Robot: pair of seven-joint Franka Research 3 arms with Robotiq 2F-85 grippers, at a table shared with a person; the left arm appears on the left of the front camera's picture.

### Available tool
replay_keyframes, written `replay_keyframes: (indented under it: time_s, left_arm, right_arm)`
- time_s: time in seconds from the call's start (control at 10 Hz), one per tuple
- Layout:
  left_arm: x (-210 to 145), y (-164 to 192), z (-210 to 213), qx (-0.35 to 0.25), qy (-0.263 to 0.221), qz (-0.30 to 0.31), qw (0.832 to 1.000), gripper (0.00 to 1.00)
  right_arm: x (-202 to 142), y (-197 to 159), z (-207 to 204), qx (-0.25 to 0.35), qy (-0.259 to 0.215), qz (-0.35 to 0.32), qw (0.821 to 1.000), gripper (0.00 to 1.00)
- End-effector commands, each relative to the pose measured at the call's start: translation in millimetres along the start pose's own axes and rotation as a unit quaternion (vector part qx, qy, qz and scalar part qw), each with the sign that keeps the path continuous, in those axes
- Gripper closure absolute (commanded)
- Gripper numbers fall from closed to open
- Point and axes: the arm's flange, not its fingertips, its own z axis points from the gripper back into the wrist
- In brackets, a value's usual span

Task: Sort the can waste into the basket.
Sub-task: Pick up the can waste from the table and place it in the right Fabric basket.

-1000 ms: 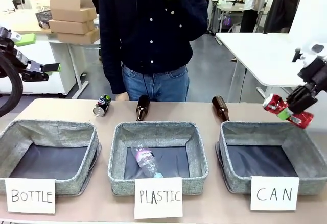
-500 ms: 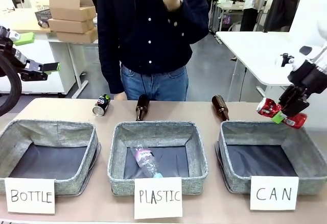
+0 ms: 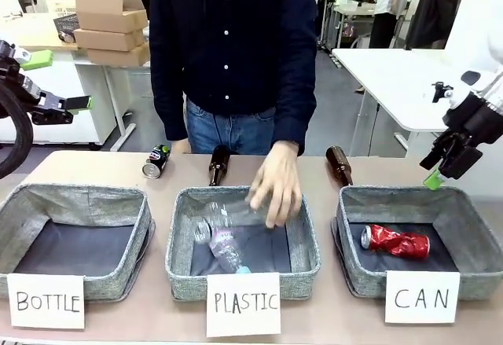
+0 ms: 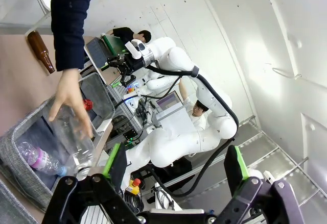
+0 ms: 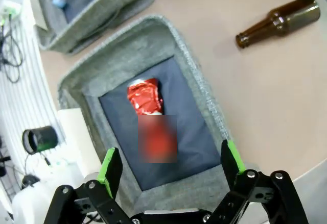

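Table (image 3: pixel 86 170) — at far edge, dark can (image 3: pixel 157 161), print unreadable.

Table (image 3: pixel 94 168): we see it tan.
Baskets: BOTTLE basket (image 3: pixel 75 196) 8 o'clock, PLASTIC basket (image 3: pixel 236 197) 6, CAN basket (image 3: pixel 393 196) 4.
Dark can (image 3: pixel 157 162): 11 o'clock.
Brown bottle (image 3: pixel 219 165): 12 o'clock.
Second bottle (image 3: pixel 339 165): 1 o'clock.

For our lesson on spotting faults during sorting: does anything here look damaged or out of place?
The red can in the CAN basket is crumpled and lies on its side. The dark can lies tipped over on the table behind the BOTTLE basket, not yet sorted.
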Motion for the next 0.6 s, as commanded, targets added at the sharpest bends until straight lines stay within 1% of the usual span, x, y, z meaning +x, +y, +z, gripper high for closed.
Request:
replay_keyframes:
  time_s: [0.0,0.1,0.2,0.3,0.4,0.5]
  left_arm:
    - [-0.1,-1.8,-2.6,-0.010,-0.004,-0.011,1.000,0.00]
    - [-0.1,-1.8,-2.6,-0.010,-0.004,-0.011,1.000,0.00]
    - [-0.1,-1.8,-2.6,-0.010,-0.004,-0.011,1.000,0.00]
    - [-0.1,-1.8,-2.6,-0.010,-0.004,-0.011,1.000,0.00]
    - [-0.1,-1.8,-2.6,-0.010,-0.004,-0.011,1.000,0.00]
    - [-0.1,-1.8,-2.6,-0.010,-0.004,-0.011,1.000,0.00]
  right_arm:
    - [2.1,-6.8,-1.0,0.006,-0.029,-0.016,0.999,0.00]
    - [3.0,-7.9,3.8,0.032,-0.067,-0.058,0.995,0.00]
    - [-1.7,-15.3,11.5,0.078,-0.151,-0.284,0.944,0.00]
    - [-81.6,-44.6,-9.6,0.147,-0.211,-0.470,0.844,0.00]
    - [-132.5,-40.1,-29.4,0.200,-0.293,-0.541,0.762,0.00]
    - [-167.3,-21.6,-43.5,0.207,-0.283,-0.643,0.681,0.00]
